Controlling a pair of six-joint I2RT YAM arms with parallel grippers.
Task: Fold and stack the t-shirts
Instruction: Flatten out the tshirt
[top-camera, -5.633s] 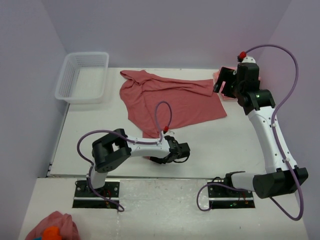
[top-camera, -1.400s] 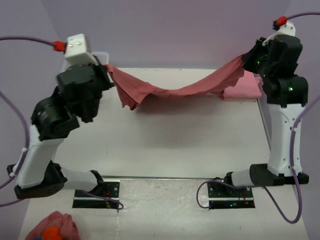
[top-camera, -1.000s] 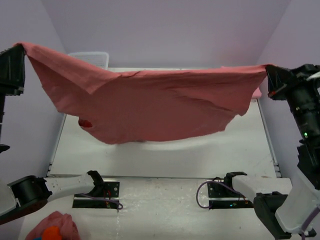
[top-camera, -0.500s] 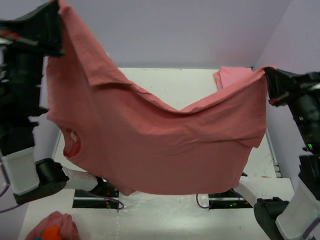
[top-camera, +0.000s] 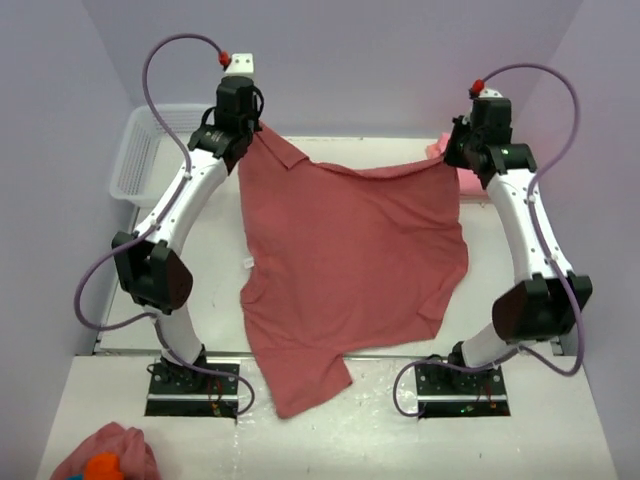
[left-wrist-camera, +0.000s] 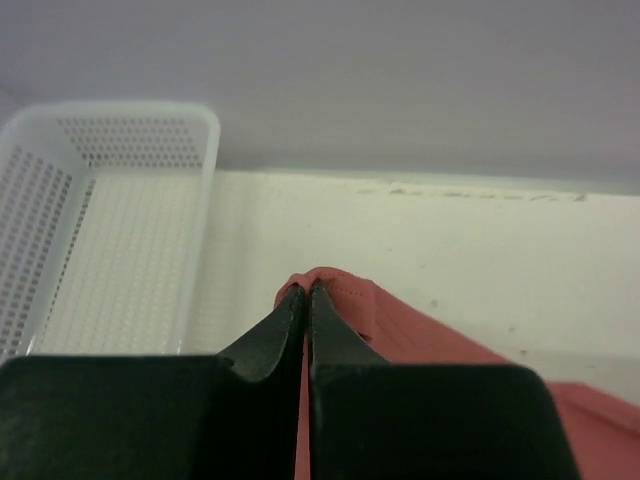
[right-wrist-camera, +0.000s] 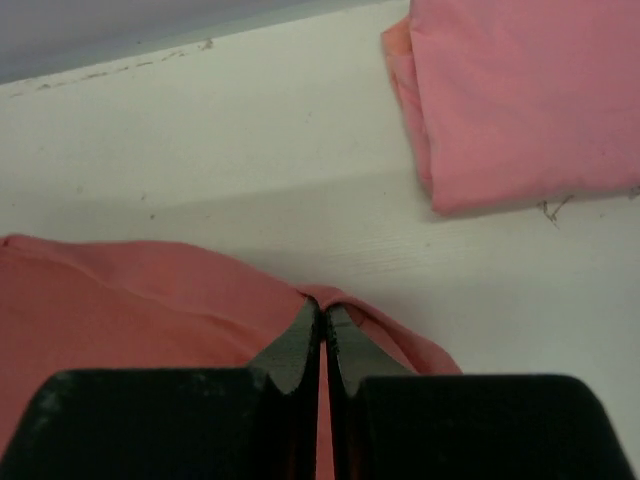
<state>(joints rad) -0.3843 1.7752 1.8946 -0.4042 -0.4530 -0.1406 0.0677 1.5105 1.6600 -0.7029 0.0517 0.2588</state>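
Left gripper (left-wrist-camera: 305, 292), right gripper (right-wrist-camera: 322, 310): both clamped on far corners of rose-red t-shirt (top-camera: 350, 260). Shirt spread out; near hem apparently overhangs table (top-camera: 492, 282) edge.

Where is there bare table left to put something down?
Bare table shows in the far strip between the left gripper and right gripper, and in narrow strips along both sides of the red t-shirt. That shirt covers the middle; the basket and folded pink t-shirt crowd the far corners.
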